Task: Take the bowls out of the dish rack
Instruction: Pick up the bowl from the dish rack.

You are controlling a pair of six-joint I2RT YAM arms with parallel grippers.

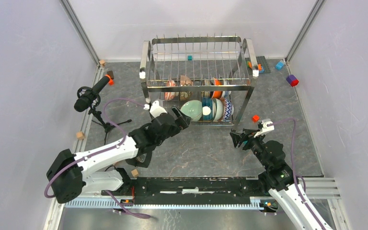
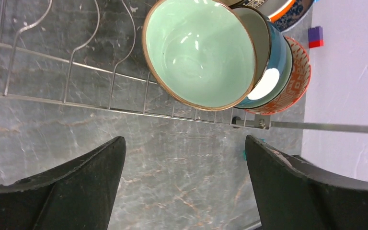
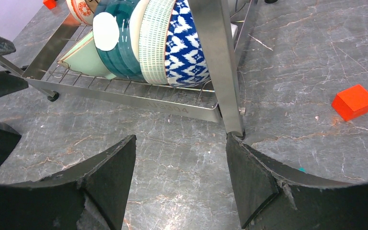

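The steel dish rack (image 1: pixel 145 57) stands at the back of the table. On its lower tier a pale green bowl (image 1: pixel 190 109), a teal bowl (image 1: pixel 210 109) and a blue-and-white bowl (image 1: pixel 227 109) stand on edge in a row. Behind them are a red-patterned bowl (image 1: pixel 170 89), a brown one (image 1: pixel 186 85) and an orange one (image 1: pixel 216 88). My left gripper (image 1: pixel 181 117) is open just left of the green bowl (image 2: pixel 201 52), holding nothing, its jaws wide over the table (image 2: pixel 184 153). My right gripper (image 1: pixel 237 139) is open and empty (image 3: pixel 181 143), just short of the rack's front right leg (image 3: pixel 215 67).
A microphone on a tripod (image 1: pixel 92 93) stands at the left. An orange cube (image 1: pixel 255 118) lies by the rack's right leg, also in the right wrist view (image 3: pixel 354 101). A purple-and-red block (image 1: pixel 292 80) and a blue block (image 1: pixel 280 64) lie at the back right. Walls enclose three sides.
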